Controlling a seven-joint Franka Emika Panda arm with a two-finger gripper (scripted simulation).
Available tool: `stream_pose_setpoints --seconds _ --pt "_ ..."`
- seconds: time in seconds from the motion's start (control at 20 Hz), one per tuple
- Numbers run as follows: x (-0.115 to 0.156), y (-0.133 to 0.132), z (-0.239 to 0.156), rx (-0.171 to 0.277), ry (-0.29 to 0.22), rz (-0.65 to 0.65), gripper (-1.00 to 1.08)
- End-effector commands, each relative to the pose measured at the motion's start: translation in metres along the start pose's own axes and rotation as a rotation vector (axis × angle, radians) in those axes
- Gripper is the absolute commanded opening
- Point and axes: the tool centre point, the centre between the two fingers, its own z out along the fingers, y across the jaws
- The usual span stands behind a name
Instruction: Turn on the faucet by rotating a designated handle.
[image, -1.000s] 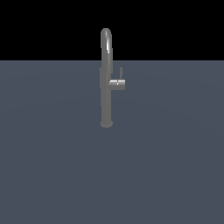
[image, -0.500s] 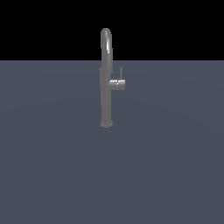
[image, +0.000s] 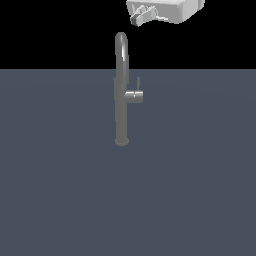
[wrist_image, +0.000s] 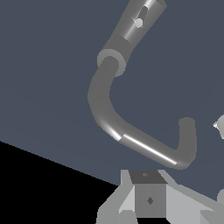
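The faucet is a tall slim grey column with an arched top and a round base, standing on the dark grey surface. The handle is a short stub on the side toward the exterior view's right, with a thin lever rod pointing up. My gripper hangs above the arch, slightly toward the exterior view's right, well above the handle and touching nothing. Its fingers stand apart and hold nothing. In the wrist view the arched top is close below me and the handle lies farther off.
The flat dark grey surface spreads around the faucet base. A black background lies behind it. Nothing else stands on the surface.
My gripper has come into the exterior view at the top, above the faucet's arch; it was out of view before. The faucet and handle have not moved.
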Motion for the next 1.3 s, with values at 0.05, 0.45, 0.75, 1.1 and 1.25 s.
stream_pose_setpoints --seconds 0.05,0.45,0.75,1.1,1.25 --pt "0.024 -0.007 0.001 0.060 -0.075 0.062 -1.00" --pt "0.085 -0.018 0.009 0.210 -0.259 0.216 -1.00" --pt "0.126 -0.021 0.022 0.313 -0.383 0.324 -1.00" --pt "0.157 -0.022 0.036 0.394 -0.479 0.408 -1.00" --pt "0.164 -0.022 0.040 0.412 -0.501 0.427 -1.00"
